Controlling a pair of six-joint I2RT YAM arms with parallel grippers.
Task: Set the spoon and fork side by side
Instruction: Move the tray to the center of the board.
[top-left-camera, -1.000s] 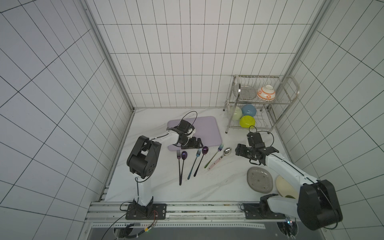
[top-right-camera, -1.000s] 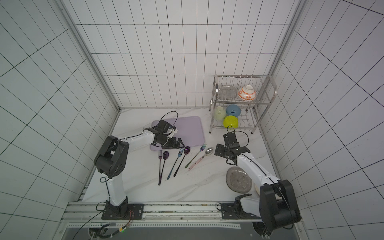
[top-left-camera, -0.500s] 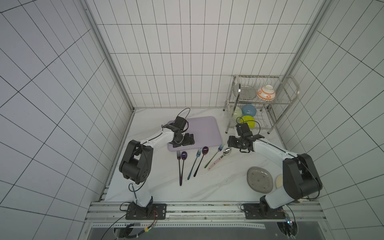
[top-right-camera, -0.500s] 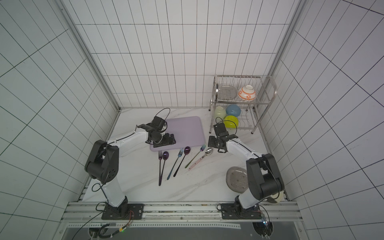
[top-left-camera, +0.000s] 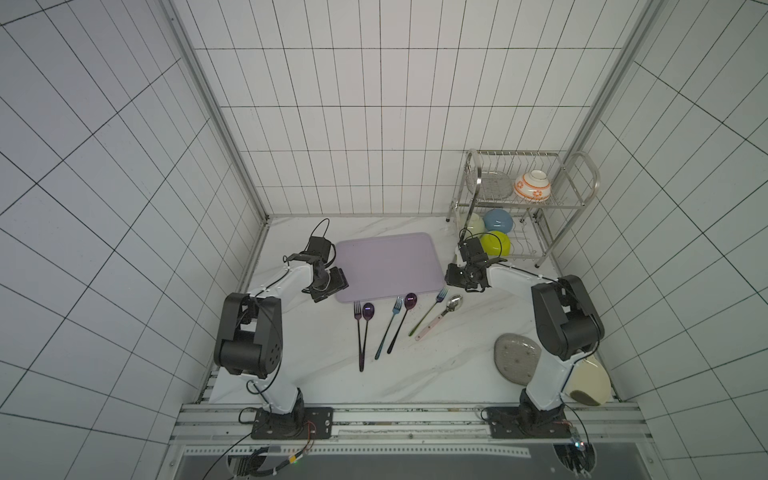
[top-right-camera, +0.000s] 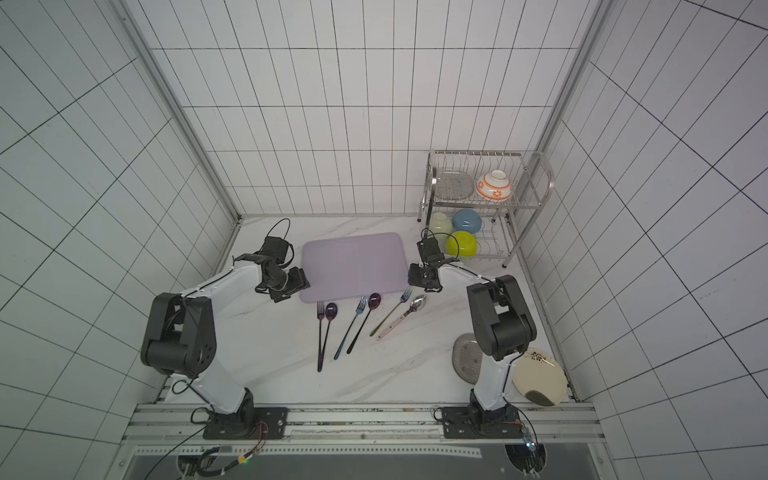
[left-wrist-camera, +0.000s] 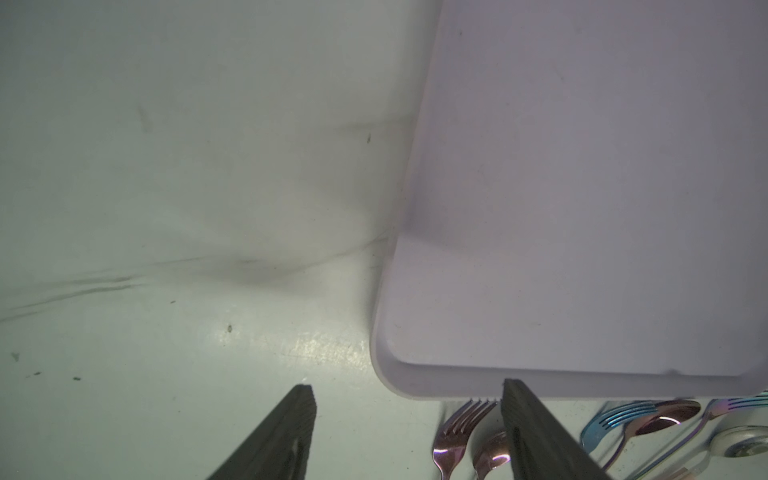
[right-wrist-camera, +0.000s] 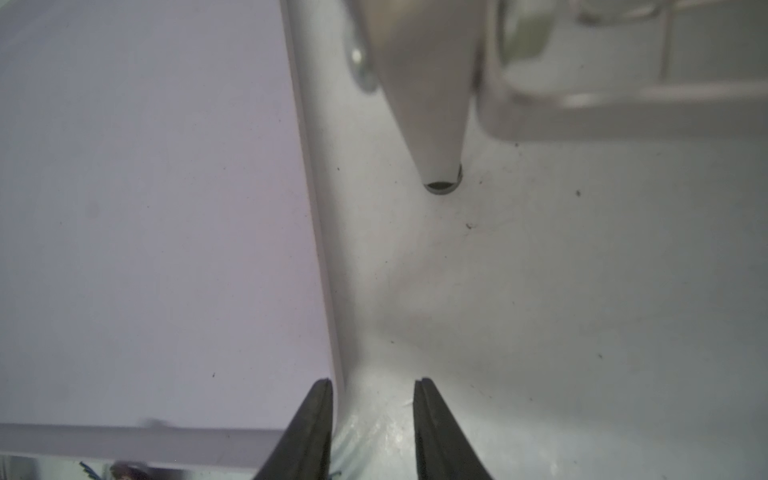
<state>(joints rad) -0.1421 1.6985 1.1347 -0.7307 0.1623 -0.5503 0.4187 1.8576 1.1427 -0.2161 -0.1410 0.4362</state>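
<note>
The left gripper (left-wrist-camera: 407, 386) and right gripper (right-wrist-camera: 374, 381) hang empty, jaws apart, flanking the lilac tray (top-left-camera: 390, 266). The spoon (top-left-camera: 453, 303) and fork (top-left-camera: 441, 296) look paired; retreat straight upward.

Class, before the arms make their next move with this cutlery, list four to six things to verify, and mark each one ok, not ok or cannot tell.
1. Left tool empty: ok, jaws apart, nothing between them.
2. Right tool empty: ok, jaws apart, nothing between them.
3. Forks beside spoons: ok, three pairs lie on the table, just in front of the tray.
4. Both tools off the cutlery: ok, each is at a near corner of the tray.
5. Height of each tool above the table: cannot tell.
</note>
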